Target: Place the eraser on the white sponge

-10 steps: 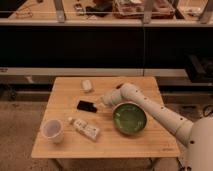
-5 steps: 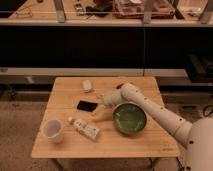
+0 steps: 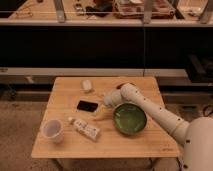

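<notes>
The eraser [image 3: 87,106], a small flat glossy black slab, lies on the wooden table [image 3: 65,142] left of centre. The white sponge [image 3: 87,85], a small whitish rounded block, sits near the table's far edge, above the eraser. My gripper [image 3: 102,101] is at the end of the white arm that reaches in from the right. It hovers low just right of the eraser, apart from it. It holds nothing that I can see.
A green bowl [image 3: 129,118] sits right of centre under the arm. A white printed tube [image 3: 85,128] lies in front of the eraser. A translucent white cup [image 3: 52,130] stands at the front left. Dark shelving runs behind the table.
The gripper has stayed in about the same place. The eraser, sponge, cup, tube and bowl have not moved.
</notes>
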`<state>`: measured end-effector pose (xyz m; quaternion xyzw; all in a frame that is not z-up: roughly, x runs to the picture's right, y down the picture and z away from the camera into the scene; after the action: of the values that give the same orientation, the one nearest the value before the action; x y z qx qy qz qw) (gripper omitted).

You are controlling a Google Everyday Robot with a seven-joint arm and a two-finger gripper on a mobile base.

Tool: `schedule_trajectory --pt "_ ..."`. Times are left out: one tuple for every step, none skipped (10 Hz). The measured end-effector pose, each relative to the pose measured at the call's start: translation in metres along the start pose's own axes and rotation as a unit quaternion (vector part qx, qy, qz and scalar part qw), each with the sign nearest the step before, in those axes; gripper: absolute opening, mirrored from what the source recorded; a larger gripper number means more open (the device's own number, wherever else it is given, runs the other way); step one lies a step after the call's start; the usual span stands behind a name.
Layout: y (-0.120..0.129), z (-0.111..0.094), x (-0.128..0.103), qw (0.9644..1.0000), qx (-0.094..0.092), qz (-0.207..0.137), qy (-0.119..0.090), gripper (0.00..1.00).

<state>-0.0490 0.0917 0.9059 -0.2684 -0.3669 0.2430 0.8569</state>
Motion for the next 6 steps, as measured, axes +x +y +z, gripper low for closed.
schedule_trajectory --pt "-0.004 0.003 0.002 1.0 0.006 -0.002 0.002 0.8" --pt "-0.008 0.008 0.005 0.9999 0.011 -0.005 0.003 0.8" --pt "-0.009 0.012 0.008 0.9999 0.011 -0.007 0.004 0.8" --pt "-0.009 0.017 0.011 0.9999 0.011 -0.009 0.005 0.8" --pt "-0.009 0.022 0.013 0.9999 0.009 -0.011 0.006 0.77" --pt "-0.009 0.025 0.014 0.9998 0.009 -0.014 0.006 0.69"
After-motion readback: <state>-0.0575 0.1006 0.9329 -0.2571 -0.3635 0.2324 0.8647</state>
